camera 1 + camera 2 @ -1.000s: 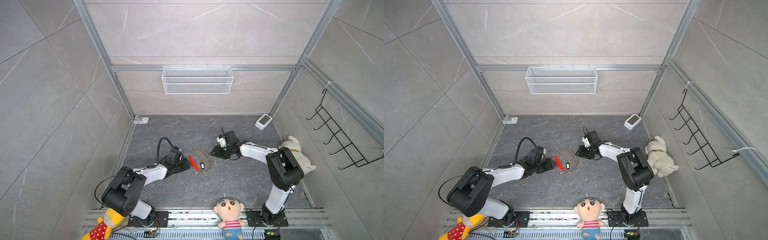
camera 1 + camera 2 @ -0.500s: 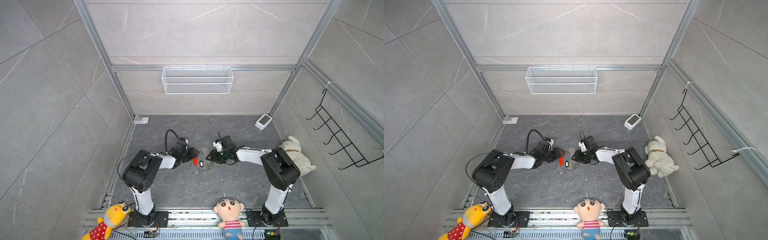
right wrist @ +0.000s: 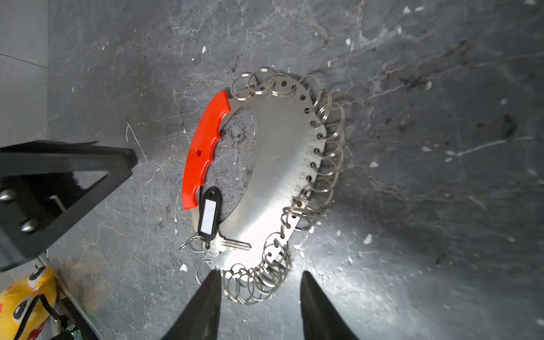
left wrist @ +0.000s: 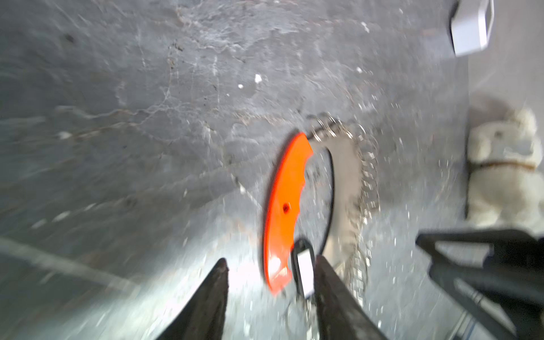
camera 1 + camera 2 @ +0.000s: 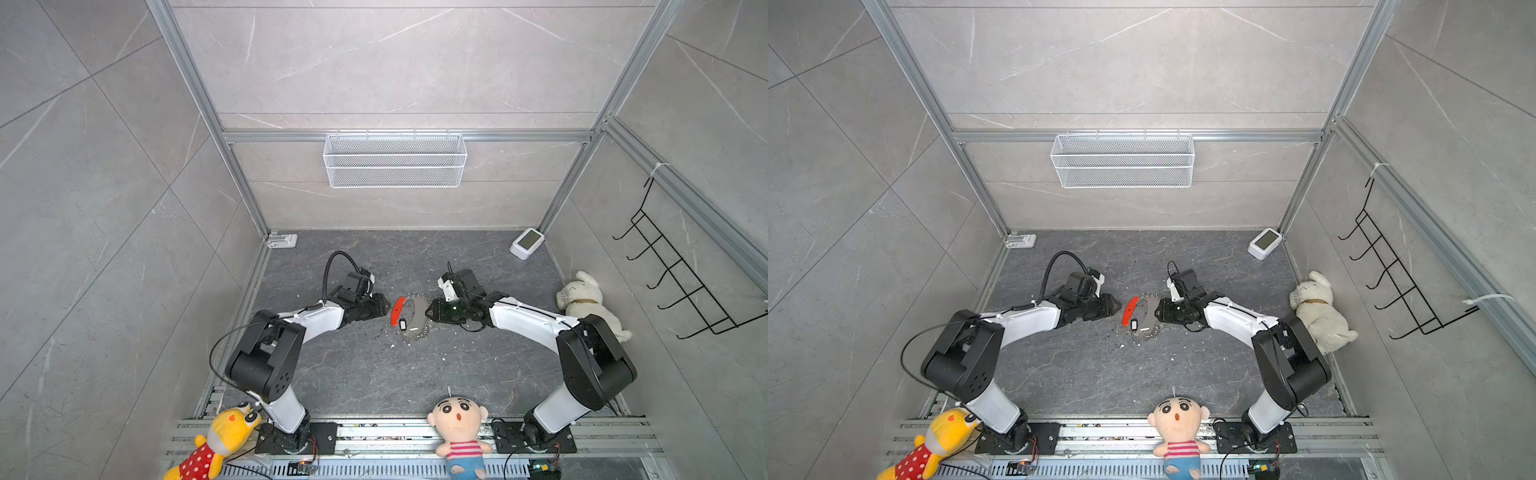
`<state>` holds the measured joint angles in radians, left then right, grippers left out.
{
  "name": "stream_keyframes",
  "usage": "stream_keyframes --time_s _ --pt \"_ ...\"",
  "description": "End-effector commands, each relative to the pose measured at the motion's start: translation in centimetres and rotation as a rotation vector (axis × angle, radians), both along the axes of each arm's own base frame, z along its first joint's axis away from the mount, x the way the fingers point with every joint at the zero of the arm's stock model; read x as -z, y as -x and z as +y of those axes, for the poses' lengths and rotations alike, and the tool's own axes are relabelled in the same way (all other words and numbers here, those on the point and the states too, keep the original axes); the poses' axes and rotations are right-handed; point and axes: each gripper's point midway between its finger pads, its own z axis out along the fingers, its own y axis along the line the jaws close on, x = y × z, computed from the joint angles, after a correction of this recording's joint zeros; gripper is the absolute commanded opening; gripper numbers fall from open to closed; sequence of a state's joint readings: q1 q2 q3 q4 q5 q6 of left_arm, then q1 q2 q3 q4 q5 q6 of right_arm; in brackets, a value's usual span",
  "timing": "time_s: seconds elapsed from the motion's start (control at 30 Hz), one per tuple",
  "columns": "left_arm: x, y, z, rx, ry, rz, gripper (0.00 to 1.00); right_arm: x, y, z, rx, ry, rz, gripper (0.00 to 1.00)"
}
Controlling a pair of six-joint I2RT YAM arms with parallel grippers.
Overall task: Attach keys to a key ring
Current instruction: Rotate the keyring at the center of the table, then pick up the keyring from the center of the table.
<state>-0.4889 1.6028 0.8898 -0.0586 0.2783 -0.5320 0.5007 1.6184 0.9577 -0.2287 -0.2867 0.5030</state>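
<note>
The key ring [image 5: 417, 316] lies flat on the dark floor between my two arms: a red curved strip [image 3: 203, 153] joined to a grey steel band [image 3: 282, 164] fringed with small silver rings. The keys [image 3: 208, 216], a black fob with a pale centre and a silver key at its end, rest on the band beside the red strip's end, also visible in both top views [image 5: 1134, 324]. My left gripper [image 4: 272, 260] is open, its fingertips either side of the red end and the fob [image 4: 304, 269]. My right gripper [image 3: 260, 273] is open over the fringe rings on the opposite side.
A white wire basket [image 5: 395, 160] hangs on the back wall and a black hook rack [image 5: 681, 286] on the right wall. A small white device [image 5: 527, 243] sits back right, a white plush [image 5: 586, 301] by the right wall, two dolls [image 5: 457, 428] at the front rail.
Both grippers are still close to the key ring on either side. The left arm has swung up and forward, and its jaws have narrowed a little. The key ring has turned clockwise and shifted a little.
</note>
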Motion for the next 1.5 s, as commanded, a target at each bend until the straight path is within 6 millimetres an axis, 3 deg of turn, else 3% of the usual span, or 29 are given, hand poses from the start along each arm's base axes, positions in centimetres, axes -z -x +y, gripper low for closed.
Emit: stream_keyframes --time_s 0.0,0.1,0.27,0.47,0.7,1.07,1.17,1.33,1.47 --pt "-0.4 4.4 0.6 0.172 -0.123 0.008 0.42 -0.3 0.2 -0.7 -0.020 0.042 -0.019 0.46" --pt "0.0 6.1 -0.6 0.262 -0.189 -0.009 0.40 0.2 0.3 -0.2 -0.019 0.009 -0.005 0.46" --pt "1.4 6.9 -2.7 0.362 -0.308 0.011 0.38 0.1 0.5 0.6 -0.037 -0.025 0.007 0.45" --pt "2.6 6.3 -3.5 0.395 -0.409 0.021 0.36 -0.6 0.5 0.7 -0.045 -0.026 -0.005 0.45" --pt "3.2 5.2 -3.4 0.394 -0.470 0.006 0.25 -1.2 0.3 1.1 -0.058 -0.037 -0.012 0.44" --pt "3.8 5.6 -4.5 0.423 -0.457 0.012 0.31 -1.3 0.1 1.4 -0.068 -0.041 -0.010 0.44" --pt "4.2 5.6 -4.5 0.424 -0.463 0.015 0.23 -1.2 0.1 1.4 -0.069 -0.040 -0.006 0.44" --pt "4.3 5.6 -4.6 0.423 -0.460 0.014 0.00 -1.2 0.1 1.4 -0.072 -0.038 -0.006 0.44" --pt "4.2 5.8 -4.5 0.422 -0.448 0.014 0.00 -1.3 0.0 1.5 -0.073 -0.043 -0.006 0.44"
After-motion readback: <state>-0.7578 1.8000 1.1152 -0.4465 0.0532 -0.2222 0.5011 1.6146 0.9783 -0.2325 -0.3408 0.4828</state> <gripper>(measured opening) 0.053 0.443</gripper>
